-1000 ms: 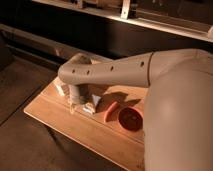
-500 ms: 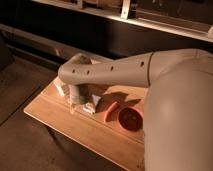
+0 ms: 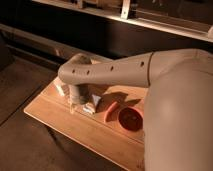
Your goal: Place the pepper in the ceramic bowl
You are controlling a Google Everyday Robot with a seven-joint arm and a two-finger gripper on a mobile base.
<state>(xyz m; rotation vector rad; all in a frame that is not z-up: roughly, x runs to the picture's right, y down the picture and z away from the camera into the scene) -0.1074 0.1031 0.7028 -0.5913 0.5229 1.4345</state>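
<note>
From my end I count 1 arm (image 3: 125, 72) w/ 1 gripper (image 3: 75, 103), 1 pepper (image 3: 111, 111), 1 ceramic bowl (image 3: 131, 119), 1 blue-white block (image 3: 93, 102) and 1 small white item (image 3: 60, 90), all on 1 wooden table (image 3: 75, 127).

The arm reaches in from the right, bends at the elbow, and the wrist points straight down. The gripper sits over the table near its left end. I can't tell whether it's spread or closed, or if it's touching the wood.

No brand, label or text I can read anywhere.

Rel. to the gripper: the block is just beside it on the right. The pepper lies past the block, further right, flat on the table and not held. The bowl is right of the pepper, just beside it; can't tell if they touch. The white item is near the gripper, to its left and a bit further back.

Containers: 1 bowl, and its inside shows only its dark red surface. The pepper is outside it, by the left rim.
</note>
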